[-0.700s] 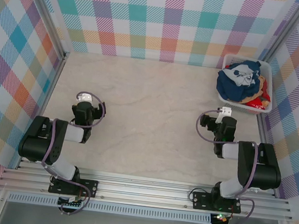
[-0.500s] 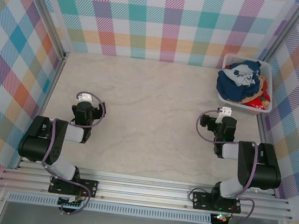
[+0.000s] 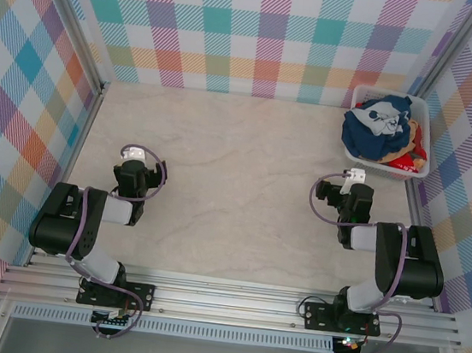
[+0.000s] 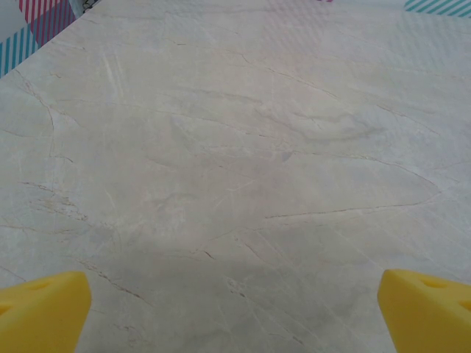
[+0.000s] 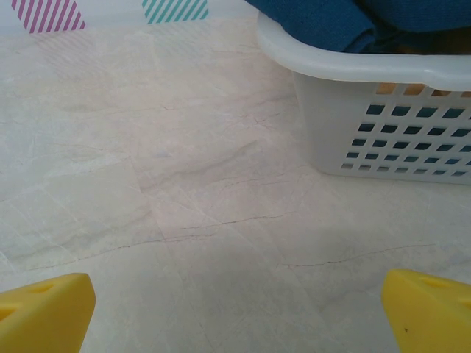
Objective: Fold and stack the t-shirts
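From above, the t-shirts (image 3: pixel 385 133) lie heaped in a white basket (image 3: pixel 360 93) at the far right corner of the surface (image 3: pixel 238 160), close to the plaid walls (image 3: pixel 262 33). The navy shirt (image 3: pixel 378 125) is on top with its white print facing up. A tan-orange one (image 3: pixel 401 152) and a red one (image 3: pixel 403 165) show at the heap's near right edge.

The left pincer (image 3: pixel 134 155) rests low at the near left, well apart from the basket. The right pincer (image 3: pixel 356 176) sits near the basket, on its near side, not touching it.

The top view does not make clear how wide either pincer is spread. The wrist views do. In the left wrist view, the left pincer (image 4: pixel 235 312) is spread wide, with its yellow pads (image 4: pixel 40 309) at opposite bottom corners and bare marbled surface (image 4: pixel 235 147) between them. The right pincer (image 5: pixel 235 312) is just as wide, with one pad (image 5: pixel 427 309) at each corner and nothing between them.

From low down, the right wrist view adds the basket's (image 5: pixel 383 125) slotted side wall and thick rim. Navy cloth (image 5: pixel 324 22) bulges over the rim, and tan shows through the upper slots. The print and the red shirt cannot be made out from there.
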Robot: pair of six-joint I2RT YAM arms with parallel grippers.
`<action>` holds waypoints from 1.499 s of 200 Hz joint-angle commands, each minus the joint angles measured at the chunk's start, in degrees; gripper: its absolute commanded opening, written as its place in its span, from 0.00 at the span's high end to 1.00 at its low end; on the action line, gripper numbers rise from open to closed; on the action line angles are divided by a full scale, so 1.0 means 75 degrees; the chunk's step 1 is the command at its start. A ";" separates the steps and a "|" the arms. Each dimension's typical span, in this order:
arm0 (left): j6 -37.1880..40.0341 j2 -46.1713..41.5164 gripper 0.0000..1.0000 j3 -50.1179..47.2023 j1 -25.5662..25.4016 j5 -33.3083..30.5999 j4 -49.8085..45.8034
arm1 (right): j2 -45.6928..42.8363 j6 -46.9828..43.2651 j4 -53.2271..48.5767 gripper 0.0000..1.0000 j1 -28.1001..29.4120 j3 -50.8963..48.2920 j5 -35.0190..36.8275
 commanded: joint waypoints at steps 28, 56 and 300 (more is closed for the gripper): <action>0.0275 -0.2262 0.00 0.0646 -0.0533 -0.0959 -0.1575 | -0.2932 0.0565 -0.3849 0.00 0.0585 0.1644 0.1334; -0.3147 -0.3118 0.00 0.4227 -0.0497 -0.1678 -0.7530 | -0.2755 0.3934 -0.9382 0.00 0.0278 0.5331 0.1442; -0.3818 -0.0647 0.08 0.7917 -0.2190 0.3629 -0.9448 | 0.1496 0.3872 -0.9536 1.00 -0.0995 1.2122 -0.1112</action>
